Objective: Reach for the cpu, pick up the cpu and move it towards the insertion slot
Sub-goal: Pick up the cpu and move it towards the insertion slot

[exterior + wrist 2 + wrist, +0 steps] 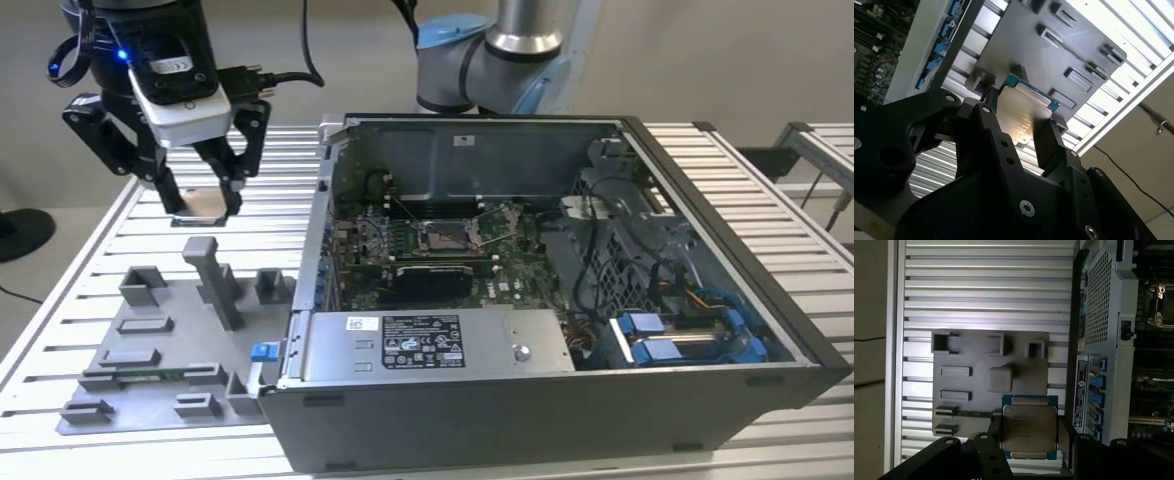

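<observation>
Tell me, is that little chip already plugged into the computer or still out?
Still out. The gripper holds the cpu raised above the grey fixture plate, while the insertion slot inside the case sits empty.

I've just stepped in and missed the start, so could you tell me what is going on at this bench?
A robot arm is working beside an open computer case. Its tool is shut on the cpu, gripping the chip by its edges and holding it in the air above the grey fixture plate, at the exterior view's left. The insertion slot on the board inside the case is empty, and the cpu is not yet over the case.
</observation>
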